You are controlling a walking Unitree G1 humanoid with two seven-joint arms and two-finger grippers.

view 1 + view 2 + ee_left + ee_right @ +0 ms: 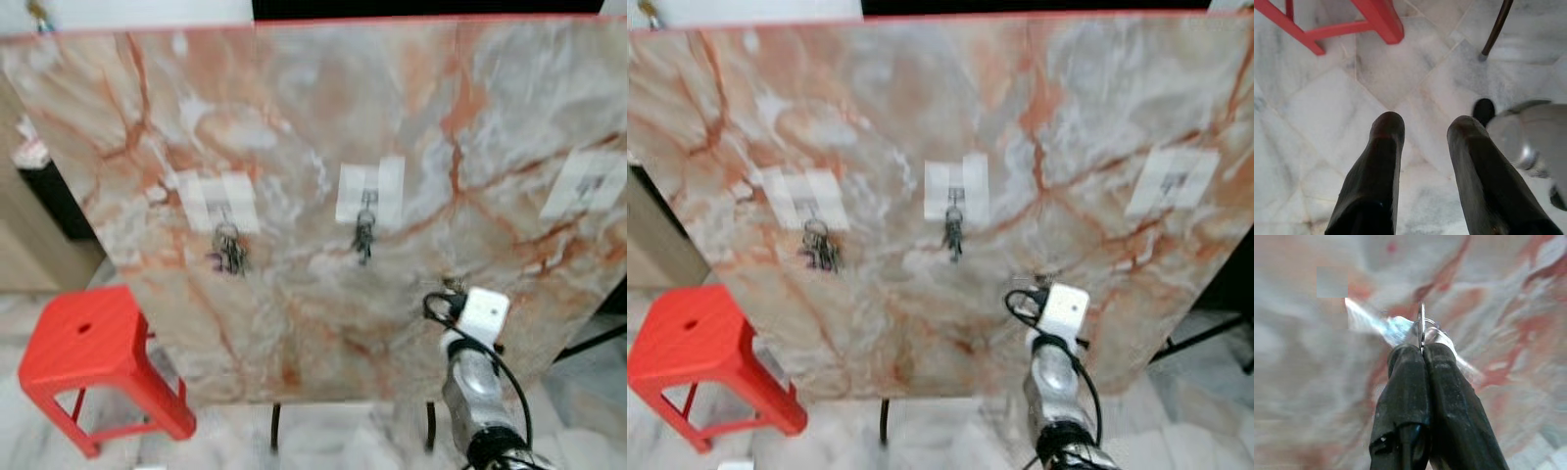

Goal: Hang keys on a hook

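A marble-patterned board [323, 117] stands before me with three hooks on white patches. The left hook [220, 203] carries a bunch of keys [229, 250]. A second bunch [363, 236] hangs from the middle hook [368, 193]. The right hook [591, 184] is bare. My right arm [474, 377] is raised toward the board's lower right, below and left of the bare hook. My right gripper [1422, 348] is shut on a thin metal key ring [1421, 323], close to the board. My left gripper [1425, 122] hangs open over the floor.
A red plastic stool [93, 357] stands on the marble floor at the lower left of the board. Thin dark legs [275, 427] hold the board up. A dark cabinet [54, 196] sits behind the board's left edge.
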